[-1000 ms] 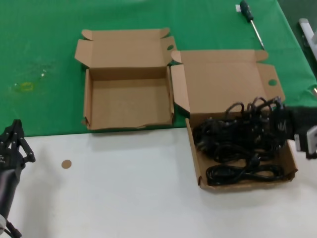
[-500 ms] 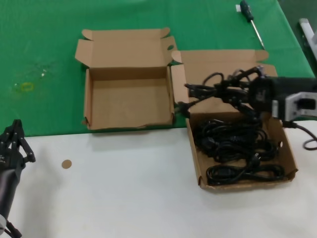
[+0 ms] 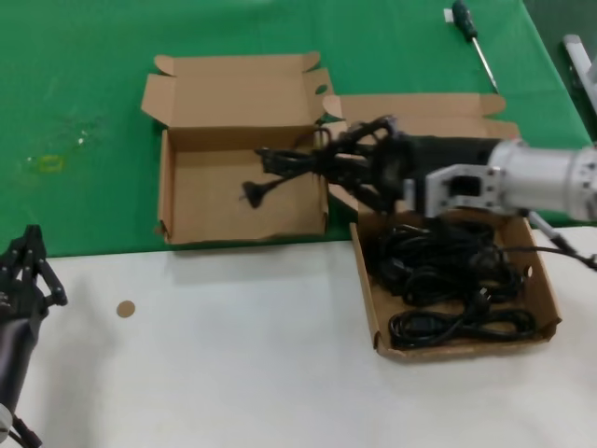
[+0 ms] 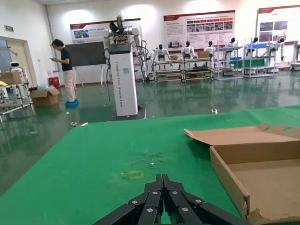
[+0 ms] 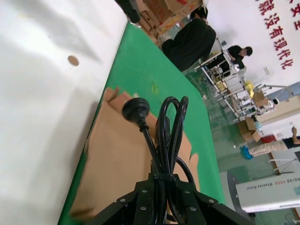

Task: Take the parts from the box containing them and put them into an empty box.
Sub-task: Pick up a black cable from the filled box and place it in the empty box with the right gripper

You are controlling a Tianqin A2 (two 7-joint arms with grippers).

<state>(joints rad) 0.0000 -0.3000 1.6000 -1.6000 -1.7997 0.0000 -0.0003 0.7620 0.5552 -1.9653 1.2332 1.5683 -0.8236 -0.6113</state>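
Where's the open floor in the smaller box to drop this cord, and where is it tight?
The smaller box is bare inside; the widest free patch lies toward its left wall and ragged front edge. The right gripper holds a cord bundle over its right side. The larger box is crowded with cords.

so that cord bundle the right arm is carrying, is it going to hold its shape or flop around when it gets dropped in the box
Probably floppy: the cord bundle in the right gripper trails loose loops, and its plug dangles low over the empty box. It likely lands untidily. It seems light, since a grip at one end carries it. The left gripper waits at the table's near edge.
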